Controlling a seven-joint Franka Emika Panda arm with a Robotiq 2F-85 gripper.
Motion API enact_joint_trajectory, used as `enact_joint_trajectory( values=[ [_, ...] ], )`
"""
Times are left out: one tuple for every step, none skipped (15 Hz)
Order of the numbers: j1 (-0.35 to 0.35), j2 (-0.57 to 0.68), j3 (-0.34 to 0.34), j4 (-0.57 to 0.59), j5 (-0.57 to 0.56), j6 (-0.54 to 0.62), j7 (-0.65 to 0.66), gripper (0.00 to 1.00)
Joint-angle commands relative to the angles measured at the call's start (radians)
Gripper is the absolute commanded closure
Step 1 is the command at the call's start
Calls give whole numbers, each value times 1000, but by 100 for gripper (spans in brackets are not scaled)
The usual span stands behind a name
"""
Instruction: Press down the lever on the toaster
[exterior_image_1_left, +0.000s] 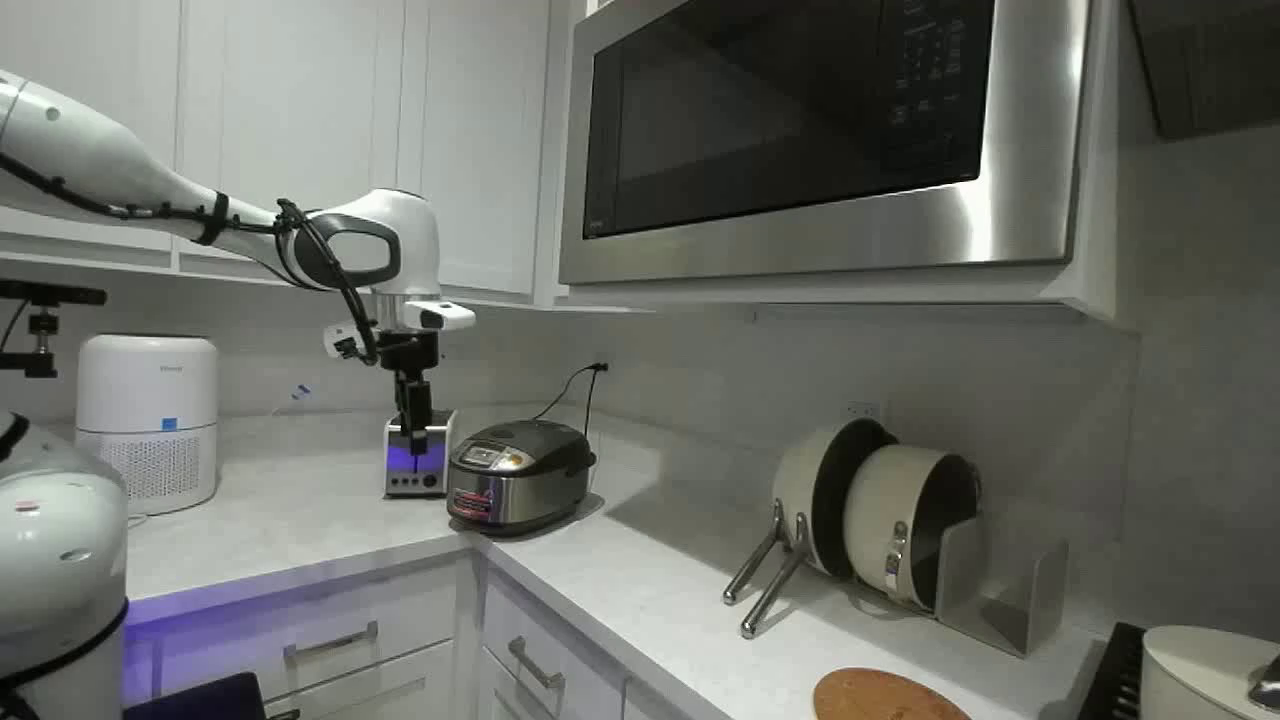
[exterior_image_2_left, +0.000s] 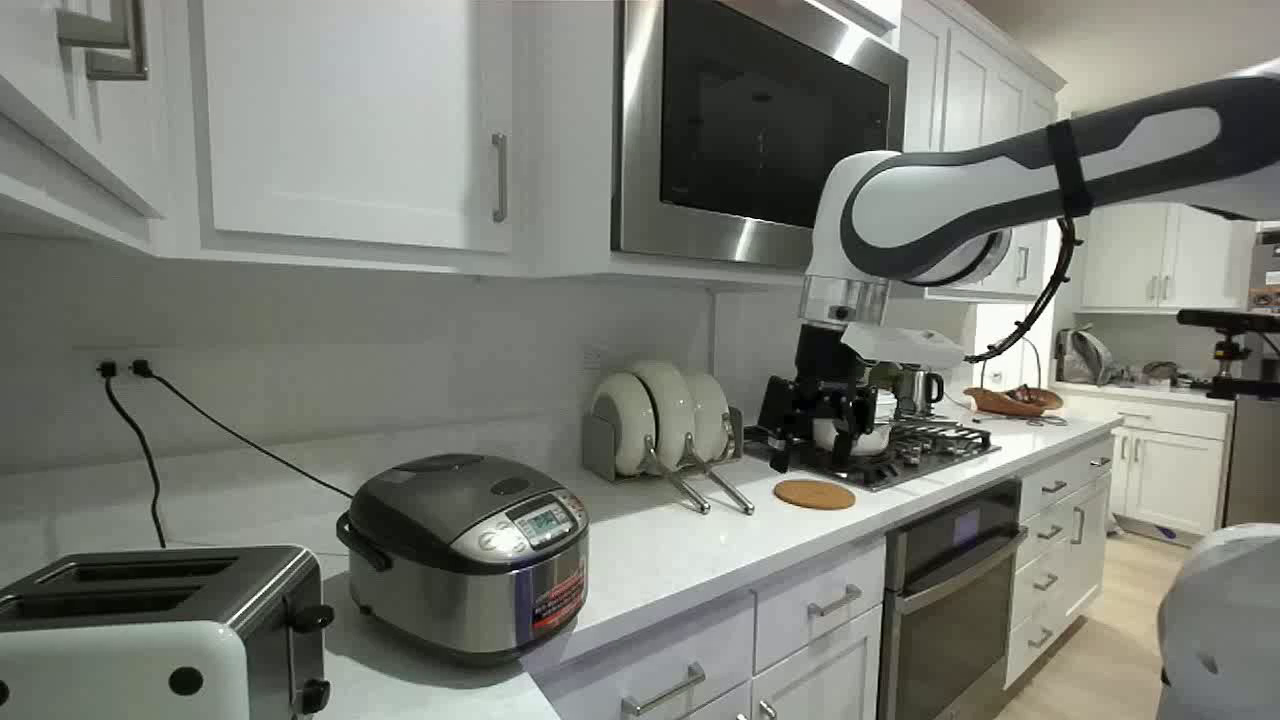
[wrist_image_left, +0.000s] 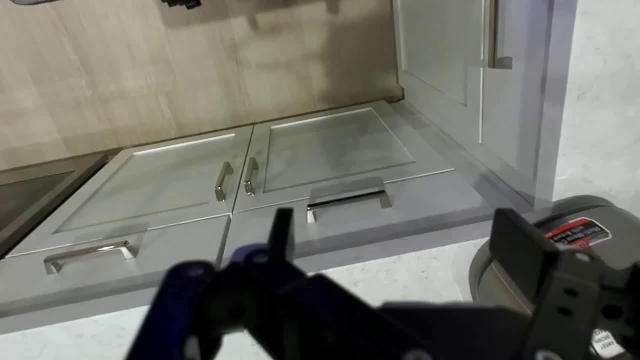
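Left to right: air purifier (exterior_image_1_left: 148, 440) on the white worktop (exterior_image_1_left: 300, 480); its logo (exterior_image_1_left: 172, 369) too small to read, blue sticker (exterior_image_1_left: 169, 424) likewise; next, the two-slot toaster (exterior_image_2_left: 120, 665), near the rice cooker (exterior_image_2_left: 450, 600) at the worktop's corner; its lever (exterior_image_2_left: 313, 618) sits on the end panel, high in its track, so judged not yet pressed; no brand legible on the faces in view; handling estimate: rigid shell, moderately light, smooth, liable to skid if shoved sideways; lever probably spring-stiff with a latch at the bottom; no grasp of the body should be needed; best contact is the top of the black knob, pushed straight down so the worktop takes the load; end effector (wrist_image_left: 395, 220): fingers spread wide, nothing between them; it overlaps the toaster's front in an exterior view by line of sight only, well apart from it; rice cooker: red label (wrist_image_left: 575, 233) seems to read "Multi-Menu" and "Brown", white label (wrist_image_left: 606, 344) partly "BROWN"; display (exterior_image_2_left: 545, 523) digits unresolved; microwave (exterior_image_1_left: 740, 120): keypad markings present, too blurred to transcribe.
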Motion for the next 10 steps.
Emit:
enact_joint_trajectory(
  values=[
    [-5,0,3,3,3,-3,-3,0],
    [5,16,13,9,4,1,-8,0],
    [18,32,21,14,12,5,-14,0],
    [38,54,34,21,22,10,-21,0],
    [61,74,48,29,28,10,-34,0],
    [80,90,56,36,32,5,-52,0],
    [105,106,70,43,36,2,-63,0],
    [125,117,81,49,32,2,-78,0],
    [146,126,88,48,28,13,-103,0],
    [165,130,88,48,24,27,-137,0]
  ],
)
